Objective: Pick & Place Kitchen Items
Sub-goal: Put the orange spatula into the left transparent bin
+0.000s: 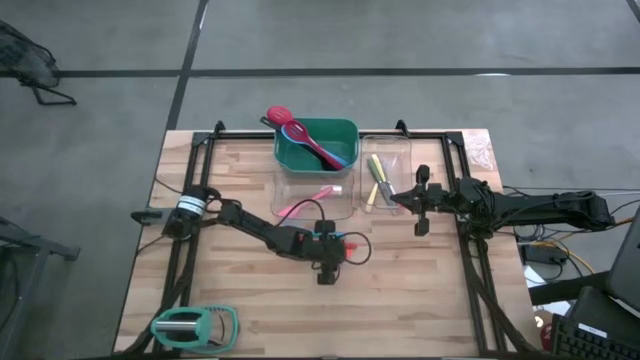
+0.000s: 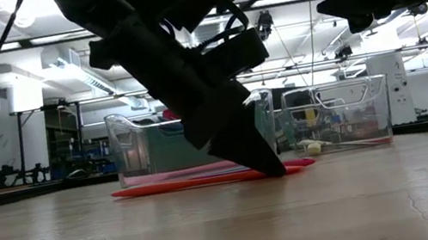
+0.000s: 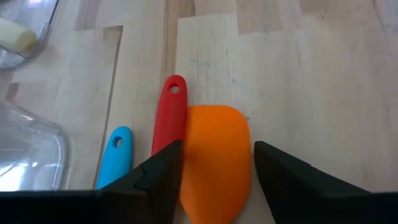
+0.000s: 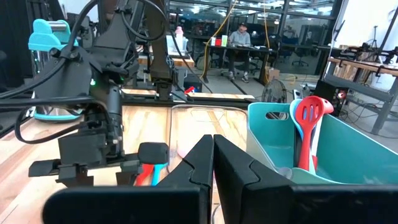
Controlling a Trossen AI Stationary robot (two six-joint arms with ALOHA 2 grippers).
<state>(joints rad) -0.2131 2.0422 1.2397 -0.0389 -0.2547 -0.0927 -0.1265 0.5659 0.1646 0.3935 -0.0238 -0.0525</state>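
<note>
Wooden boards make up the surface [image 1: 400, 300], with grey floor all around it. At its near left corner lies a mint-green and grey gadget [image 1: 195, 326]. The left tool [image 3: 214, 171] is low over the middle of the surface, its fingers apart on both sides of an orange spatula [image 3: 214, 158] that lies flat. Just beside that lie a red handle [image 3: 169, 118] and a blue handle [image 3: 115, 154]. Behind them a clear bin [image 1: 313, 190] holds a pink utensil [image 1: 305, 203]. A green bin [image 1: 318, 145] holds a red spoon [image 1: 300, 135] and a blue one [image 1: 318, 146]. Another clear bin [image 1: 386, 175] holds yellow utensils [image 1: 378, 180]. The right tool [image 1: 420, 227] hangs clenched and empty just beside it.
</note>
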